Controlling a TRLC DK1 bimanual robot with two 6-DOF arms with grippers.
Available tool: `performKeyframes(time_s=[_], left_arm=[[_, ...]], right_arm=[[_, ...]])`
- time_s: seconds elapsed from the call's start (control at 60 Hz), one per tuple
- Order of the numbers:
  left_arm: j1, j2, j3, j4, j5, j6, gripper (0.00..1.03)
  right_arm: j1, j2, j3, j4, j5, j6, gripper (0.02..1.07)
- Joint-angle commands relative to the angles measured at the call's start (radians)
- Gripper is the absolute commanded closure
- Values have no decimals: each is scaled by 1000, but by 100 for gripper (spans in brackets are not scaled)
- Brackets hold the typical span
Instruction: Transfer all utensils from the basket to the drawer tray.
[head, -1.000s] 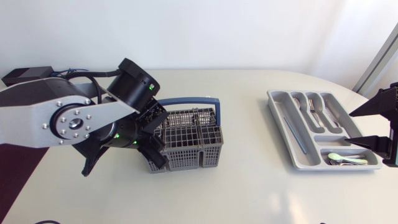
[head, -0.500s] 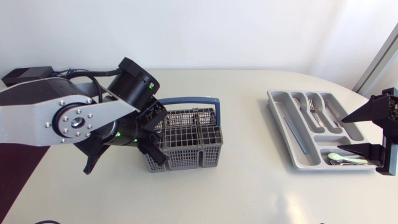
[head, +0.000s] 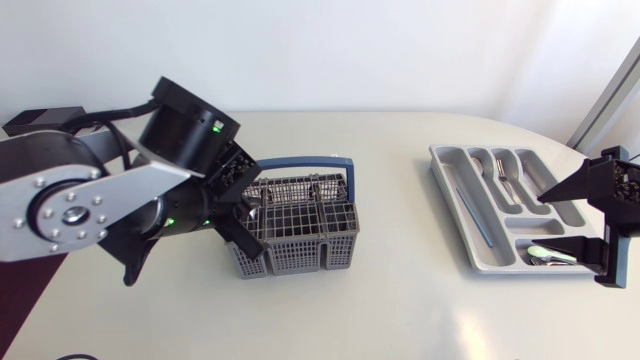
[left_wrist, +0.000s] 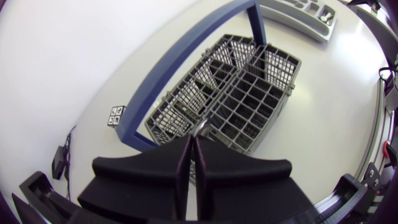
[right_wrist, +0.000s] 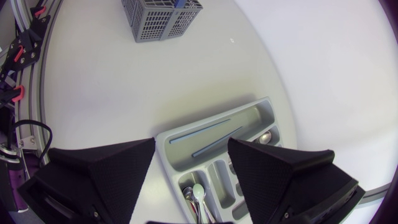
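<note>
The grey wire basket (head: 318, 228) with a blue handle (head: 300, 162) stands left of the table's middle, also in the left wrist view (left_wrist: 258, 87). My left gripper (head: 243, 216) hangs over its left compartments. In the left wrist view its fingers (left_wrist: 194, 138) are pressed together on the end of a thin metal utensil (left_wrist: 203, 127). The grey drawer tray (head: 448, 170) lies at the right and holds metal cutlery (head: 505, 180), a pale spoon (head: 555, 255) and a long blue-grey piece (head: 470, 212). My right gripper (head: 535, 225) stands open over the tray's right half (right_wrist: 191, 144), holding nothing.
In the right wrist view the basket (right_wrist: 161, 15) sits far ahead of the gripper across bare table, and the tray (right_wrist: 163, 140) lies just beneath the fingers. The table's rounded edge curves close behind the tray.
My left arm has risen and swung a little left over the basket, its gripper staying at the left compartments. My right gripper has drifted left and lower over the tray.
</note>
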Motion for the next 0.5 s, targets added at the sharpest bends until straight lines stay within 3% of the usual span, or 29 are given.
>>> performKeyframes(time_s=[0.0, 0.133, 0.283, 0.483], left_arm=[[-12, -80, -77, 62, -10, 45, 100], [-12, -200, -171, 226, -30, 102, 100], [-26, -236, -149, 201, -65, 131, 100], [-26, -316, -27, 114, -39, 133, 100]], right_arm=[[13, -7, -33, 1, -4, 24, 23], [43, -7, -33, 2, -4, 52, 23], [91, -19, -31, 11, -1, 98, 23], [138, -31, -27, 31, -1, 158, 23]])
